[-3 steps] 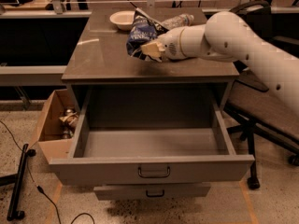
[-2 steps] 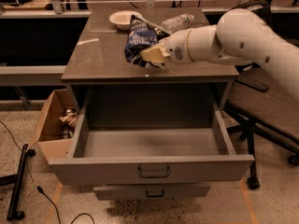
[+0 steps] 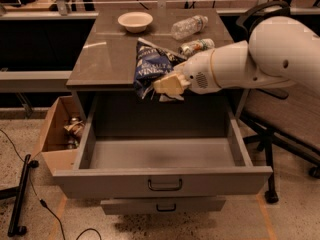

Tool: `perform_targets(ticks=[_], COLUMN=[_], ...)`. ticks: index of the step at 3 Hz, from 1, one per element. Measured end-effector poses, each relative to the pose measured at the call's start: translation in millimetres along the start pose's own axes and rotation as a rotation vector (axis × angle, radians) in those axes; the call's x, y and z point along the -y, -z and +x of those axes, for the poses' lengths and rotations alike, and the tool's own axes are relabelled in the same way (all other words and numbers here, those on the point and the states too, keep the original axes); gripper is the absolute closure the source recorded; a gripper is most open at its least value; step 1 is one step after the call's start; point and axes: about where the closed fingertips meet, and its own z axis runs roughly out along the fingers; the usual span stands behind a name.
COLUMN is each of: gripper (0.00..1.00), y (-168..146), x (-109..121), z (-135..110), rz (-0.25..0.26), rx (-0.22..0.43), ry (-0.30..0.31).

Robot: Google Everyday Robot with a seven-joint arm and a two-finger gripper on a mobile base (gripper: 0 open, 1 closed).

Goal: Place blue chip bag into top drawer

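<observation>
**Over the worktop's front edge: bag in grasp**

I see the gripper (image 3: 170, 84) pinching the blue chip bag (image 3: 149, 66). The bag hangs crumpled at the front edge of the worktop (image 3: 100, 59), above the pulled-out top drawer (image 3: 110, 181). Behind it on the worktop lie a crushed can (image 3: 197, 46), a clear bottle (image 3: 189, 26) and a bowl (image 3: 135, 20).

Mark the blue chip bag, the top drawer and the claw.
blue chip bag (image 3: 148, 64): camera view, its printed front face.
top drawer (image 3: 110, 182): camera view, front panel left of the handle.
claw (image 3: 168, 86): camera view, between fingertips shut on the bag, above the open drawer.
</observation>
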Motion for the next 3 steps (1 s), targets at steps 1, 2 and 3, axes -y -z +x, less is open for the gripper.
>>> perform_targets(ticks=[1, 2, 3], gripper=[1.0, 0.85, 0.64], y=[-5.7, -25.4, -49.5], x=[-22.8, -25.2, -2.7], z=[42.9, 92.6, 121.9], rz=[-0.004, 0.061, 0.157], rx=[-0.093, -0.208, -0.266], ry=[-0.05, -0.104, -0.124])
